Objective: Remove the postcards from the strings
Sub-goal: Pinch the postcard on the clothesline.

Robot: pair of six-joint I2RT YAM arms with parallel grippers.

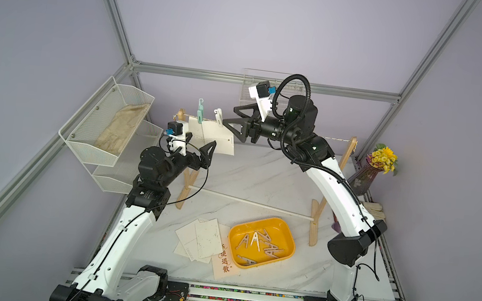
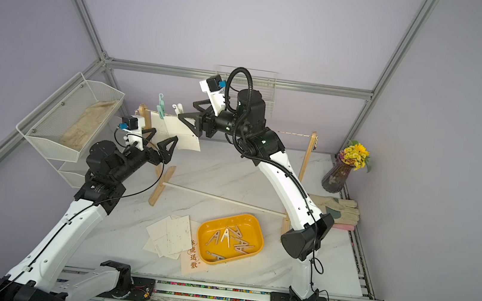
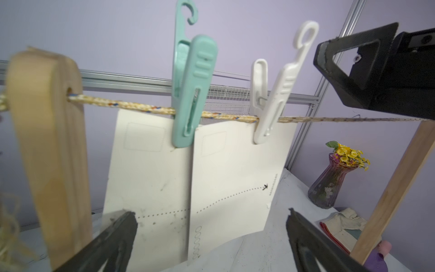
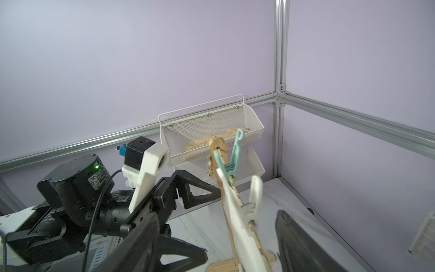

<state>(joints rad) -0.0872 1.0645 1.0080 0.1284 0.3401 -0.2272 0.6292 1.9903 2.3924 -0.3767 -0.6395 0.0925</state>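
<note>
Cream postcards (image 3: 235,176) on string (image 3: 141,108) | left end effector (image 3: 210,212) spread | right end effector (image 1: 229,115) spread

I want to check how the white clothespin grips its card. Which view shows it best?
The left wrist view: it shows the white clothespin close and side-on, clamping the string and a postcard. Both top views show it small; the right wrist view shows it edge-on.

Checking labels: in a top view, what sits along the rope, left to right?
Left post → teal peg → white peg → right hand → right post.
</note>
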